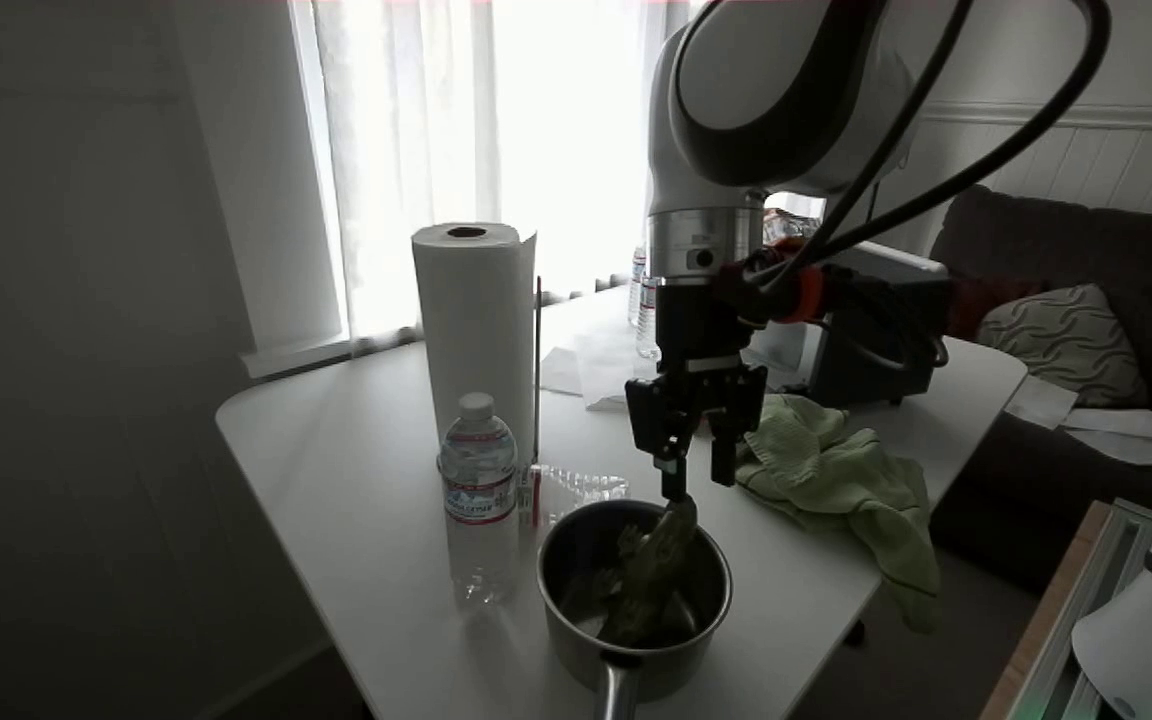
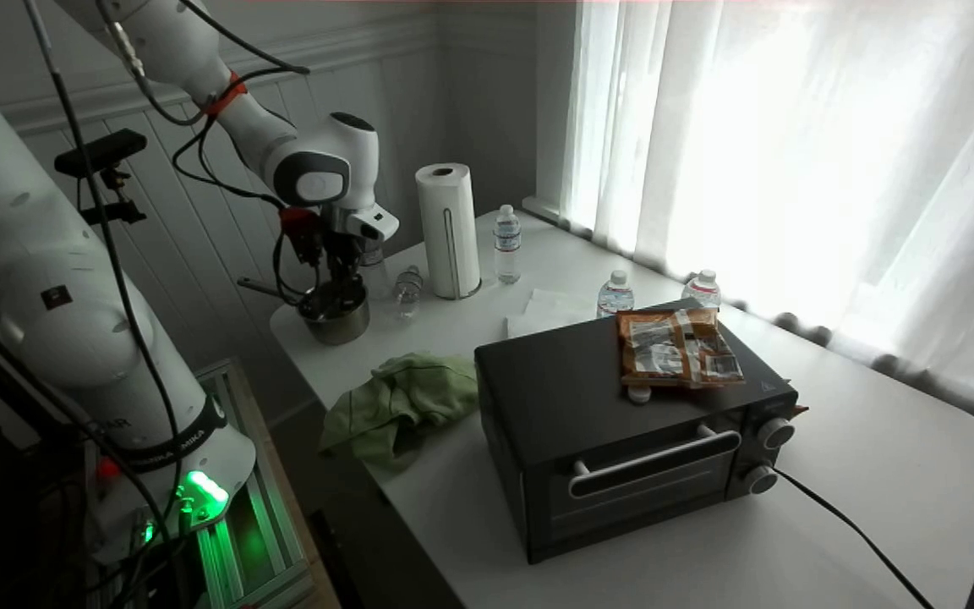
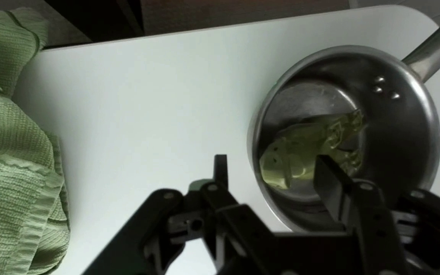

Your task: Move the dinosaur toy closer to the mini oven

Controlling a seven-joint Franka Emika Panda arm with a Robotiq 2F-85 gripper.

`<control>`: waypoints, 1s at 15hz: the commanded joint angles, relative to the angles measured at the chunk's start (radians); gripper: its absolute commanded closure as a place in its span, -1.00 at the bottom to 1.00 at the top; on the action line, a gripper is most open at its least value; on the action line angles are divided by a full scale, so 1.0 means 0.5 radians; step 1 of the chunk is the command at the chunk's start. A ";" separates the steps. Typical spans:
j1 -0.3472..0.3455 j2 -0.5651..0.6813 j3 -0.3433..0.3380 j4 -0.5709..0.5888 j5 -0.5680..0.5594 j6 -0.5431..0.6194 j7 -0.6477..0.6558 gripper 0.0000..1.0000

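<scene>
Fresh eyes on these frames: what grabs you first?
Probably the glare through the white curtain, the brightest patch at the back of both exterior views. Next, the dark mini oven, large in the foreground of an exterior view, with an orange packet on top. Then the oddity: in the wrist view, a yellow-green dinosaur toy inside a steel saucepan, the open gripper near the saucepan's rim.

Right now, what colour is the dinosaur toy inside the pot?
The dinosaur toy is yellowish green. It shows best in the wrist view.
</scene>
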 commanded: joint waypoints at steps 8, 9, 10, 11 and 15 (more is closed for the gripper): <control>0.036 0.106 -0.013 -0.018 0.182 0.200 -0.238 0.08; 0.037 0.115 -0.011 -0.016 0.206 0.211 -0.266 0.05; 0.037 0.123 -0.009 -0.014 0.230 0.222 -0.294 0.07; 0.036 0.124 -0.009 -0.013 0.252 0.226 -0.320 0.14; 0.035 0.118 -0.010 -0.014 0.325 0.230 -0.405 0.31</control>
